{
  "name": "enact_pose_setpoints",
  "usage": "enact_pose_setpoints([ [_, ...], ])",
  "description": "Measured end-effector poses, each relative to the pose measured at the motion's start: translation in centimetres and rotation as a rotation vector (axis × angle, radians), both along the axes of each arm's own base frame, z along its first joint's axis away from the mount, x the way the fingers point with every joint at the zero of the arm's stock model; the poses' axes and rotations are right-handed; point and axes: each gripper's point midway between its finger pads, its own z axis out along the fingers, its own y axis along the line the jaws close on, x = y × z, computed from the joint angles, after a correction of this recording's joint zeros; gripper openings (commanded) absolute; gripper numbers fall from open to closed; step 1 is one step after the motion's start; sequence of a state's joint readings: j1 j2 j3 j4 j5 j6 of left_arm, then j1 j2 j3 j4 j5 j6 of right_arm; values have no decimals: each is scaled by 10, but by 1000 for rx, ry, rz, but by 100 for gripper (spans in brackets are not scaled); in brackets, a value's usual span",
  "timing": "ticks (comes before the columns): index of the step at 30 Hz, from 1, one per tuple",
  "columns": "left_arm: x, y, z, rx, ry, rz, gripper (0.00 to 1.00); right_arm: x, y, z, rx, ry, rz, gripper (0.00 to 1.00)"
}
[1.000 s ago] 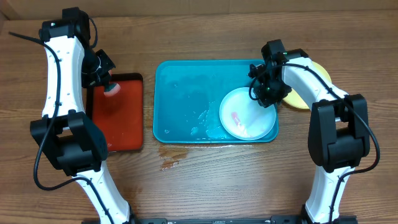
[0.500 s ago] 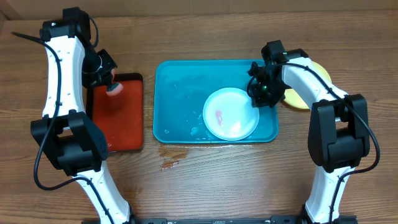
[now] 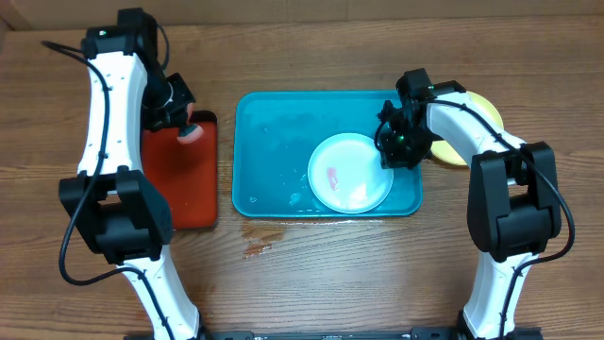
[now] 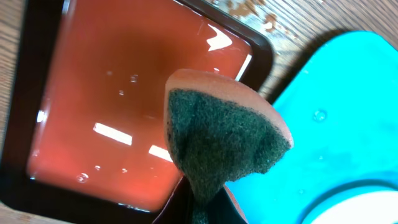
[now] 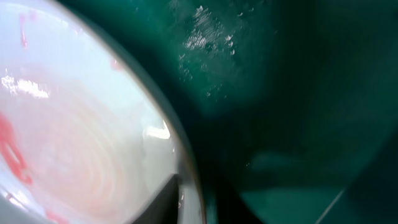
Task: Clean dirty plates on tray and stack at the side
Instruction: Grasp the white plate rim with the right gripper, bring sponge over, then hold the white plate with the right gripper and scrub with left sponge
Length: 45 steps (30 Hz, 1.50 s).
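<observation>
Overhead: the teal tray (image 3: 274, 142) lies mid-table with one pale plate (image 3: 351, 179) in its right half, a red smear on its face, so it is not yet clean. The right gripper (image 3: 394, 144) sits at that plate's right rim. Just beyond the tray's right edge lies the yellow-green stack (image 3: 483, 102), largely hidden by the arm; I cannot tell whether it is one plate or two. The left gripper (image 3: 185, 123) holds a sponge (image 3: 190, 133) above the top right corner of the red tray (image 3: 179, 184), well apart from the plate.

Left wrist: the jaws are closed narrowly on the sponge (image 4: 224, 140), green scouring face toward the camera; beneath it is the red tray (image 4: 106, 93) with a wet sheen, to the right the teal tray (image 4: 339, 118), and at the bottom corner a sliver of the pale plate (image 4: 367, 210).

Right wrist: the pale plate (image 5: 74, 124) fills the left, red streaks plain; its rim runs down between the fingers, one dark finger (image 5: 163, 199) lying on its inner face and the other hidden, and I judge the rim not yet pinched.

Judged progress: the yellow-green ones look finished and set aside, while the last plate wants scrubbing and stacking.

Count: one pale plate, one stack, one sponge, two trays.
</observation>
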<state>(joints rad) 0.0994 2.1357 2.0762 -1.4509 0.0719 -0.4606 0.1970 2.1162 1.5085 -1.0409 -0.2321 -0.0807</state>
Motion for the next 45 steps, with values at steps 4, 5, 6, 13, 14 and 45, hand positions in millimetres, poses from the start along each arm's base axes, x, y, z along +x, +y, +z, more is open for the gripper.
enact_pose_setpoints([
  [4,2,-20,0,-6,-7,-45,4,4,4,0,23,-10,-33,4],
  [5,3,-27,0,-7,-9,-61,4,8,7,0,35,-20,-43,4],
  [6,3,-34,0,-8,-9,-77,4,10,9,1,49,-26,-54,4],
  [13,3,-91,-7,-26,-19,-204,4,24,26,4,107,-67,-119,4],
  [14,2,-99,-11,-31,-20,-222,4,26,30,4,111,-75,-122,4],
  [45,-17,-245,-96,-155,-126,-477,4,23,86,4,96,-93,-226,4],
])
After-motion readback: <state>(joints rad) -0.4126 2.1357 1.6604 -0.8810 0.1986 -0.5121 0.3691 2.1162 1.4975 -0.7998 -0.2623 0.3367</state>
